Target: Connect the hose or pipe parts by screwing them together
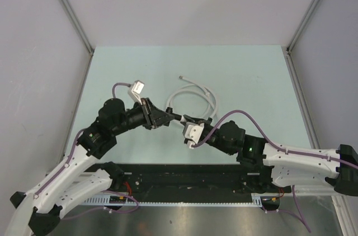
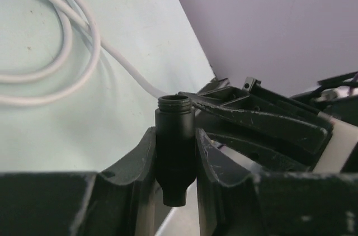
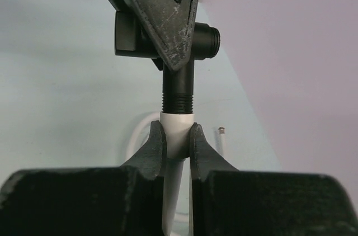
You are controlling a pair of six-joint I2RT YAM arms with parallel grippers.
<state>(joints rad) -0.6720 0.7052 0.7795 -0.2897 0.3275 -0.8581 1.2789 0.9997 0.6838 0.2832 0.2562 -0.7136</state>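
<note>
My left gripper (image 1: 169, 117) is shut on a black pipe fitting (image 2: 175, 157) whose threaded mouth points away from the wrist camera. In the right wrist view the left gripper's fingers (image 3: 162, 12) clamp that black fitting's body, and its threaded stem (image 3: 177, 95) points down. The stem meets a white hose end fitting (image 3: 178, 126). My right gripper (image 3: 177, 135) is shut on this white fitting, with the white hose running down between its fingers. The rest of the white hose (image 1: 193, 91) lies in loose loops on the table behind both grippers. Its free end (image 1: 180, 78) rests at the back.
The pale green table (image 1: 251, 79) is bounded by grey walls on the left, right and back. A black rail (image 1: 184, 177) with the arm bases runs along the near edge. Purple cables (image 1: 120, 86) arch over both wrists.
</note>
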